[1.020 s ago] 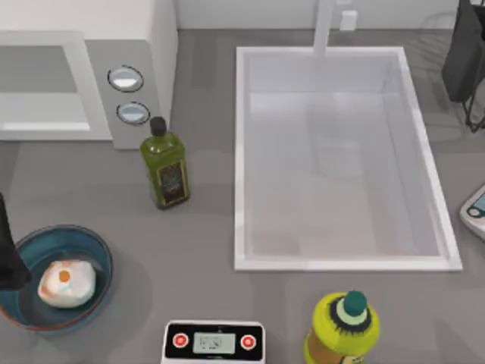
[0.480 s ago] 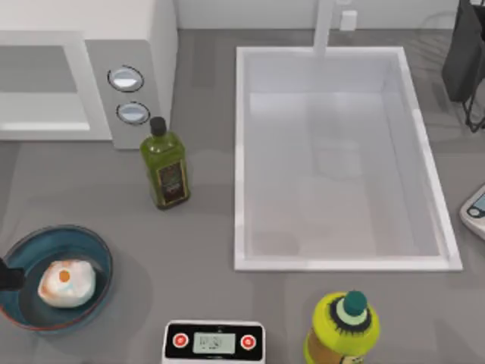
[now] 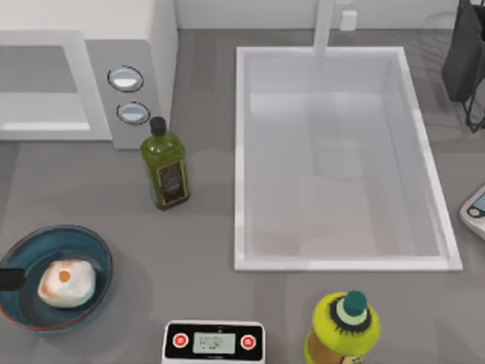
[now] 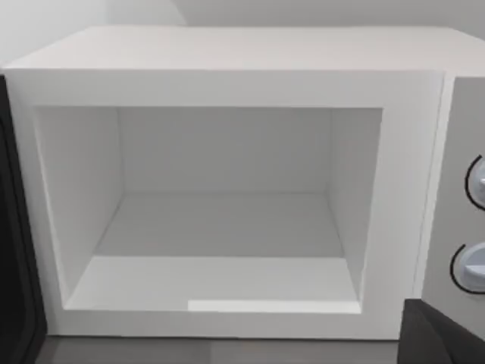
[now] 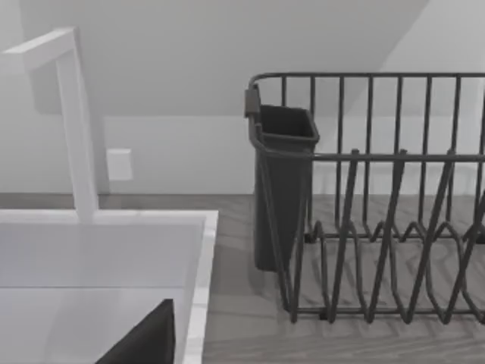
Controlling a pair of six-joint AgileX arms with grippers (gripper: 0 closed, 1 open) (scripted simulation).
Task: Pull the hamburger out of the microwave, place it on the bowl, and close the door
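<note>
Pale, orange-patched hamburger (image 3: 67, 283) lay in wide blue bowl (image 3: 91, 246), table's left. Boxy white microwave (image 3: 144, 61) cavity gaped — door unclosed. Left hand (image 3: 9, 279) at bowl's edge, finger state unreadable. Risk — careless sweep toward door nudging bowl.

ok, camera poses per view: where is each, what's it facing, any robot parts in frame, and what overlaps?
Top view: above the table, looking down on microwave, sink, bowl holding the hamburger; dark bit of the left arm at the left edge.
Left wrist view: faces the microwave's open, empty cavity; dark arm part at a corner.
Right wrist view: faces dish rack, faucet; dark part low.
Shared: microwave knobs; sink and faucet.
</note>
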